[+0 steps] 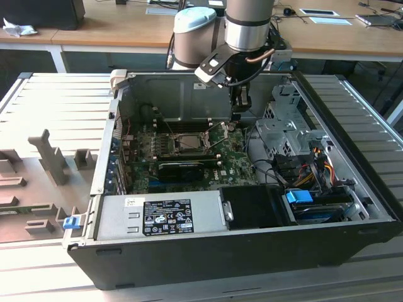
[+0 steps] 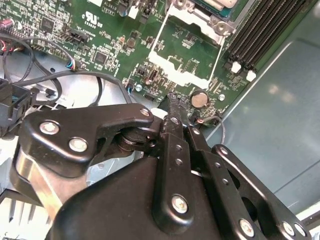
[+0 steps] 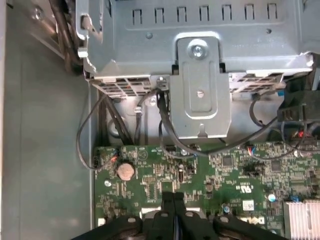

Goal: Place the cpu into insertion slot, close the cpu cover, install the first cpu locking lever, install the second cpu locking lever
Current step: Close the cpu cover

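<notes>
On the slatted table (image 1: pixel 50 100), the gripper (image 1: pixel 237 118) is hovering upper-centre, jaws clenched on nothing, beside the slot (image 1: pixel 171 143), the cpu (image 1: pixel 189 142) apparently seated, latching judged outstanding.

A grey metal counter (image 1: pixel 56 94) of long ribbed slats spreads across the foreground. Grey block-shaped fixtures (image 1: pixel 50 157) stand near its edge on the exterior view's left. Beyond its far edge runs a row of light wooden desks (image 1: pixel 113 28) on white legs (image 1: pixel 58 60), with dark shadow underneath. The light is bright and uneven.
</notes>
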You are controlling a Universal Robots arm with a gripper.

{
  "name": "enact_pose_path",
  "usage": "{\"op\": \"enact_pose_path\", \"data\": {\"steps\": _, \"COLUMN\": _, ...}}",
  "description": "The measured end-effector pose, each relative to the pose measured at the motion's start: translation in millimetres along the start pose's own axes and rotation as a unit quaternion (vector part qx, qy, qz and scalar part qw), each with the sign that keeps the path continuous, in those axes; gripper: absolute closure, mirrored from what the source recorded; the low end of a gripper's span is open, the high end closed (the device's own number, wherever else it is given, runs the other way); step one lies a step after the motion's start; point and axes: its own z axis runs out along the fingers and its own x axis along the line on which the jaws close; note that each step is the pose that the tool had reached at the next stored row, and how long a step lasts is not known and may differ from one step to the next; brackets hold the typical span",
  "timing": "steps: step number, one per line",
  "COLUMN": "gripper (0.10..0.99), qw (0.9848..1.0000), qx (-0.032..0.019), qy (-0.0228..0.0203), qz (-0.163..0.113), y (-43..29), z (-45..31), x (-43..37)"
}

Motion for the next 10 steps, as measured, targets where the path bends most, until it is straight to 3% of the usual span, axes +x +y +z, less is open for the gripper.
{"op": "enact_pose_path", "data": {"steps": 5, "gripper": 0.98, "qw": 1.0, "qx": 0.0003, "qy": 0.0, "qz": 0.0, "y": 7.0, "z": 0.6, "x": 0.3}}
{"op": "enact_pose_path", "data": {"steps": 10, "gripper": 0.98, "qw": 1.0, "qx": 0.0015, "qy": -0.0002, "qz": 0.0, "y": 7.8, "z": 4.6, "x": 0.2}}
